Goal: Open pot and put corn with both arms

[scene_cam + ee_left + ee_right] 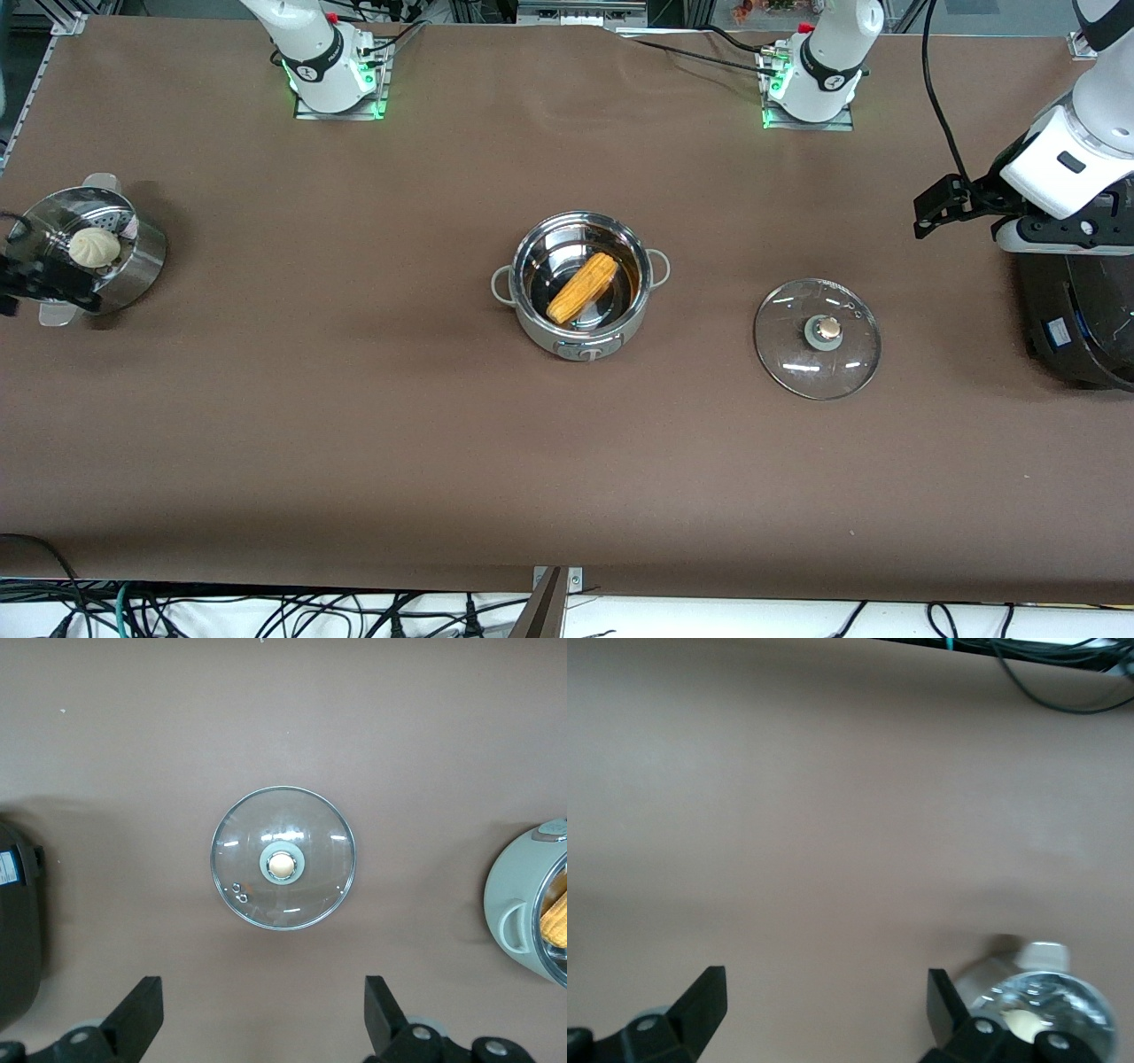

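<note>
You see the pot at the centre of the front view, standing on the brown desk with its lid off. The corn lies inside it, slanted across the bottom, with its thicker end toward the upper right of the frame. In the left wrist view the pot shows at the frame's right edge, with part of the corn visible in it.

The glass lid rests flat on the desk, knob up, to the right of the pot in the front view and well apart from it. The left wrist view shows the lid in the middle of the frame.

The left hand is at the right edge of the front view, up in the air just beside the black cooker. Its fingers are spread wide and hold nothing.

The right hand is at the left edge of the front view, over the steel steamer basket, which holds a white bun. In the right wrist view its fingers are spread wide and empty, and the basket shows in the frame's lower right corner.
</note>
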